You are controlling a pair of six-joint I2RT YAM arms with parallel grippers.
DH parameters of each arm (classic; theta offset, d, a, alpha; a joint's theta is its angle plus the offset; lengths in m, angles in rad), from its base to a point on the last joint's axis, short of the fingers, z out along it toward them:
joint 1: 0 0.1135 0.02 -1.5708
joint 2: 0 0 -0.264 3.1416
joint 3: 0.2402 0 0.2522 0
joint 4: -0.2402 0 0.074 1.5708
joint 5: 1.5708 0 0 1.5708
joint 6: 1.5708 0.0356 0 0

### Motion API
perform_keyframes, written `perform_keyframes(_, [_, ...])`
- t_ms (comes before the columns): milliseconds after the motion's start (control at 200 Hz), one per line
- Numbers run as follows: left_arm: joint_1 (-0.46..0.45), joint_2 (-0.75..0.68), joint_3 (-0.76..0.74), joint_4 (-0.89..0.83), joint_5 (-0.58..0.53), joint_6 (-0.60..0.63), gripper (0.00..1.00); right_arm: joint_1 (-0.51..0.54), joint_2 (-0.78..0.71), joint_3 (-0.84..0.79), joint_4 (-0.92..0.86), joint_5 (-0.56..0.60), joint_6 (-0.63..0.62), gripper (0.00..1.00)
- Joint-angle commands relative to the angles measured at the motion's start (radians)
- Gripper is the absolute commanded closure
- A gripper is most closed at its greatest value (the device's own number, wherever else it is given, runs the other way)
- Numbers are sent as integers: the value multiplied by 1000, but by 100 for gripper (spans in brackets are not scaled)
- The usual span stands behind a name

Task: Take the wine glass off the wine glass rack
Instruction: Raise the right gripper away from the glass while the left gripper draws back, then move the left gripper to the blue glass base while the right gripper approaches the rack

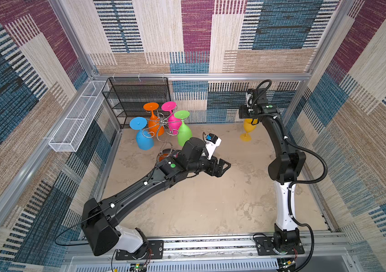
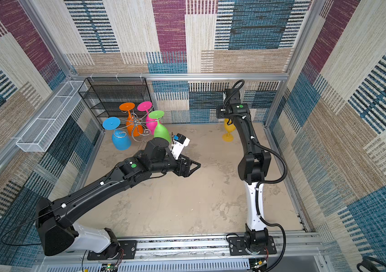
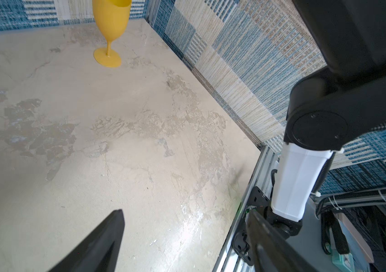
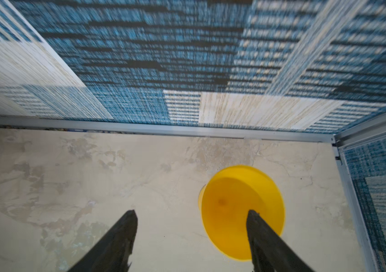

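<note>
Showing the release step at the far right of the table (image 1: 211, 200): the yellow wine glass (image 1: 248, 128) stands upright on its foot near the far right corner, well apart from the wine glass rack (image 1: 162, 122). The rack stands at the far left and carries a blue glass (image 1: 144, 141), an orange glass (image 1: 155, 129), a pink glass (image 1: 174, 122) and a green glass (image 1: 184, 135), all hung bowl-down.

The right gripper (image 4: 192, 213) hovers just above the yellow bowl. Its fingers (image 4: 121, 235) are spread and clamp nothing, though in the right wrist view one finger overlaps the rim, so contact there cannot be ruled out. The left gripper (image 3: 185, 212) hangs over the middle of the table, near the green glass, spread wide and empty.

By judgement, the yellow glass is off the rack and set down. The next move calls for a straight lift of the right gripper, clear of the rim. A sideways brush could tip this tall, narrow-footed glass.
</note>
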Motion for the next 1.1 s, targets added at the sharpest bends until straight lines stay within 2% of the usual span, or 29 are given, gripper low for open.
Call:
perform_keyframes(0, [-1,-15,34,-60,-38,41,14,19,-71,-41,83,52,11,17])
perform_keyframes(195, [-5,-66,119,-196,-175,39,14,86,-291,-314,263,92,30,14])
perform_keyframes(356, [9,-39,330,-445,-329,49,14,111,-504,-598,445,38,87,14])
perform_keyframes(536, [91,-22,503,-567,-326,11,14,155,-725,-886,610,3,140,14])
perform_keyframes(651, [175,-25,567,-613,-310,-19,15,202,-815,-994,653,10,154,15])
perform_keyframes(756, [283,-48,564,-631,-266,-57,18,249,-881,-1062,683,18,165,16])
perform_keyframes(981, [490,-116,588,-652,-269,-82,22,380,-985,-1186,764,33,179,18])
perform_keyframes(1092, [599,-152,562,-630,-236,-113,24,459,-1010,-1235,824,25,176,19])
